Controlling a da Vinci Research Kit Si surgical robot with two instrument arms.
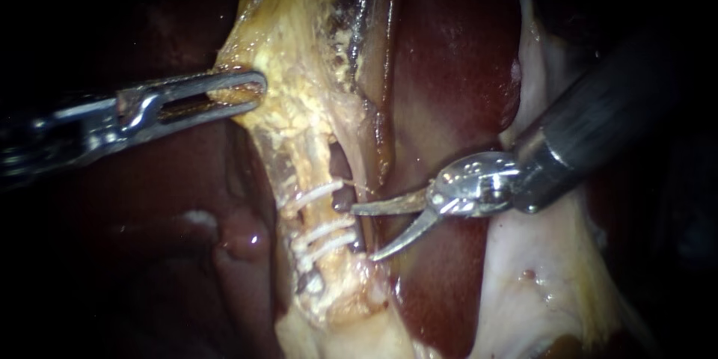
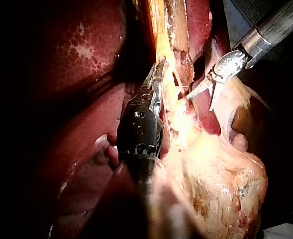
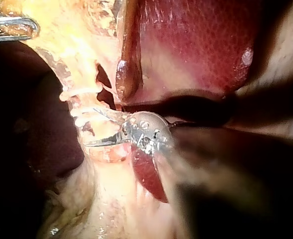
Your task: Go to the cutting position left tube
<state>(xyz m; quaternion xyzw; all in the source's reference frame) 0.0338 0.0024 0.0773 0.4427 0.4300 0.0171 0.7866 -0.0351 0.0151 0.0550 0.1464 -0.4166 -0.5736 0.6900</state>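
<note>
Liver (image 1: 449, 67) behind, yellow tissue (image 1: 292, 67) stretched across it. Left instrument (image 1: 253, 94) jaws clamped on that tissue's edge, keeping it taut. Left tube (image 1: 310, 213) runs down from there with three white clips (image 1: 321, 194) across it. Right instrument (image 1: 365, 233) blades apart, tips just beside the tube near the gap under the top clip; contact hard to judge. Approach nearly done. Next: blades astride the tube in that gap, clear of clips
</note>
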